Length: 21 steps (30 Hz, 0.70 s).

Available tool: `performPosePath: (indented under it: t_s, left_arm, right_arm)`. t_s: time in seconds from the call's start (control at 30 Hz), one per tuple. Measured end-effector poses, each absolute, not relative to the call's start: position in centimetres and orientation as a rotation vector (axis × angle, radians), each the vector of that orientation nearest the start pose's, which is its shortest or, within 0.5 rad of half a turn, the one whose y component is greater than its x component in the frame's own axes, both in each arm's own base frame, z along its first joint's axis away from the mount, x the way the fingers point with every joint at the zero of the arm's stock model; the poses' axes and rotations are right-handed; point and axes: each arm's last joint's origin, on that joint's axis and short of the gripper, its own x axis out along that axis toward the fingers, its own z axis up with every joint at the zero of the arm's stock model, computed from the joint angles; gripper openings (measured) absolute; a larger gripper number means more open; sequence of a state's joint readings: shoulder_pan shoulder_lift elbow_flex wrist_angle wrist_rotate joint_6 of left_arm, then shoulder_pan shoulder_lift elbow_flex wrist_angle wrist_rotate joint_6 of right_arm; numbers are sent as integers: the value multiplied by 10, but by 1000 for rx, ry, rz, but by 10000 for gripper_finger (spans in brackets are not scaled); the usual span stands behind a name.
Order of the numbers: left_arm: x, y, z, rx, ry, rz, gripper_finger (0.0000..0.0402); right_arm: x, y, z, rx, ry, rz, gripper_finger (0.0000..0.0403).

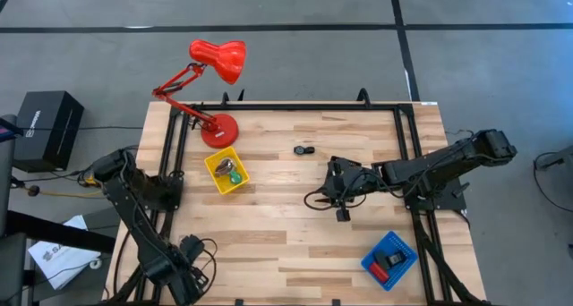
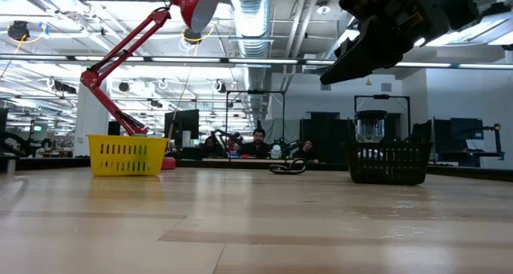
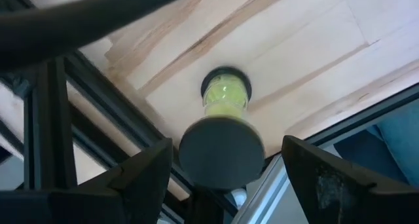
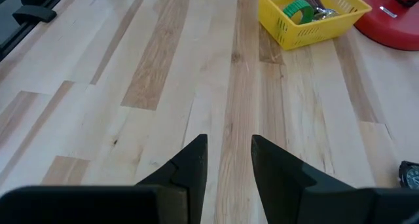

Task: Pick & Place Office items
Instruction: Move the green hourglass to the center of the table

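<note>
A small upright item [image 3: 225,96] with a round black top [image 3: 221,152] and a yellow-green body stands on the table near the front left corner. My left gripper [image 3: 227,144] hangs over it, pointing down, open, one finger on each side of the black top and clear of it; in the high view this gripper [image 1: 190,250] is at the lower left. My right gripper [image 4: 228,140] is open with nothing between its fingers, above bare wood at mid-table [image 1: 333,181]. The yellow tray [image 1: 226,170] holds a green piece [image 4: 300,12] and silvery bits.
A red desk lamp [image 1: 215,69] stands at the far left, beside the yellow tray. A blue tray [image 1: 389,259] with a black and a red block sits near the front right. A small black item [image 1: 304,149] lies mid-table. Black frame rails [image 3: 46,132] edge the table.
</note>
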State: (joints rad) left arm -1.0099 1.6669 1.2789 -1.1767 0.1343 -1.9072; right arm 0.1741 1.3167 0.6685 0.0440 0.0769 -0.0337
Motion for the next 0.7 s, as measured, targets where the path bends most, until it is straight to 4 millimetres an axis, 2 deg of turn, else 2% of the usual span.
performPosePath:
  t_s: [0.7]
  left_arm:
    - [146, -259, 230, -816, 1497, 757, 282]
  right_arm:
    - [261, 44, 204, -108, 599, 104, 109]
